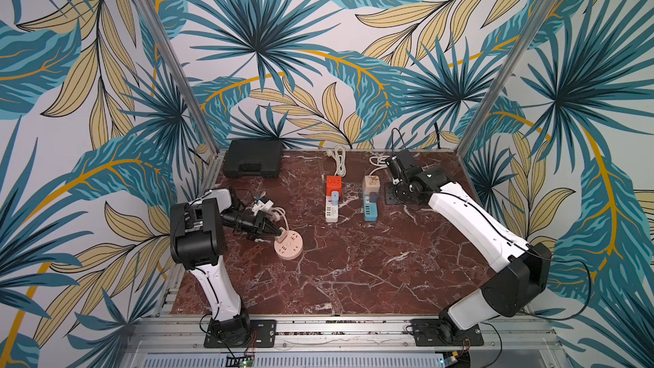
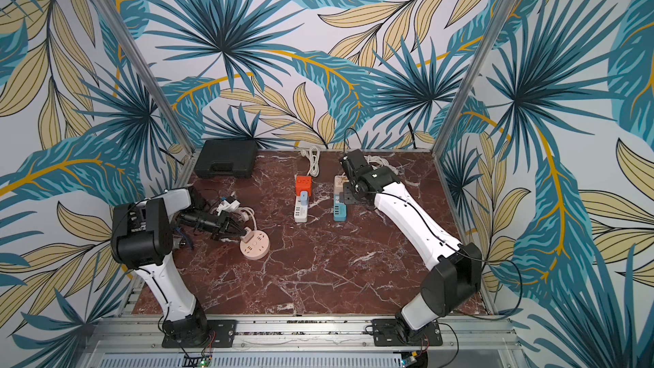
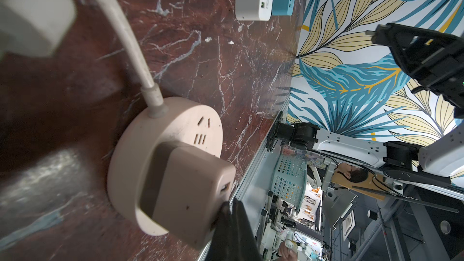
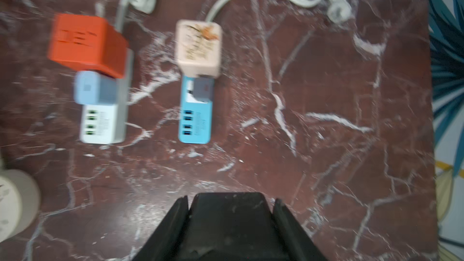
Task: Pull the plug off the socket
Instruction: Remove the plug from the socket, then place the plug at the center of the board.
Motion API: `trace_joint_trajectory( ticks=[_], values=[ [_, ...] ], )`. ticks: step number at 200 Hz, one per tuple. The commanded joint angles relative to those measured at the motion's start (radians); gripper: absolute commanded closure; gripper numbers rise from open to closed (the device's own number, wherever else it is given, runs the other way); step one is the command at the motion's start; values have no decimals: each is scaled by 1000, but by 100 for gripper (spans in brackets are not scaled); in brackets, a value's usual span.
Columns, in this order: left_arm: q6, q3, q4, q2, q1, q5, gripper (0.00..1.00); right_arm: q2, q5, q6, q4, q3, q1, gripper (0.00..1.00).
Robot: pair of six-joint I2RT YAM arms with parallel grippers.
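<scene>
A round pink socket (image 1: 291,248) (image 2: 257,250) (image 3: 135,146) lies on the marble table at the left. A pink plug (image 1: 281,237) (image 2: 247,236) (image 3: 190,192) is seated in its back-left edge. My left gripper (image 1: 277,232) (image 2: 244,232) (image 3: 232,218) is shut, with its tips pressed together against the end of that plug. My right gripper (image 1: 393,163) (image 2: 346,163) (image 4: 229,204) hangs above the back right of the table. It is shut on a black plug (image 4: 229,222) (image 3: 391,38) that fills the gap between its fingers.
At the back middle lies a white power strip (image 1: 331,211) (image 4: 100,126) carrying an orange adapter (image 1: 333,184) and a light-blue plug. Beside it is a blue strip (image 1: 369,212) (image 4: 195,126) with a pink adapter and a grey plug. A black case (image 1: 253,159) sits back left; coiled white cables (image 1: 339,159) lie along the back.
</scene>
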Motion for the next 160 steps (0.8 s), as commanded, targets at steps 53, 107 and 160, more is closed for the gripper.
trace_joint_trajectory(
  ticks=[53, 107, 160],
  values=[
    [-13, -50, 197, 41, 4, -300, 100, 285, 22, 2, -51, 56, -215, 75],
    [-15, -51, 198, 36, 4, -308, 100, 458, 66, 0, -78, 176, -244, 66],
    [-13, -51, 197, 31, 4, -303, 100, 570, 14, -4, -63, 244, -285, 61]
  ],
)
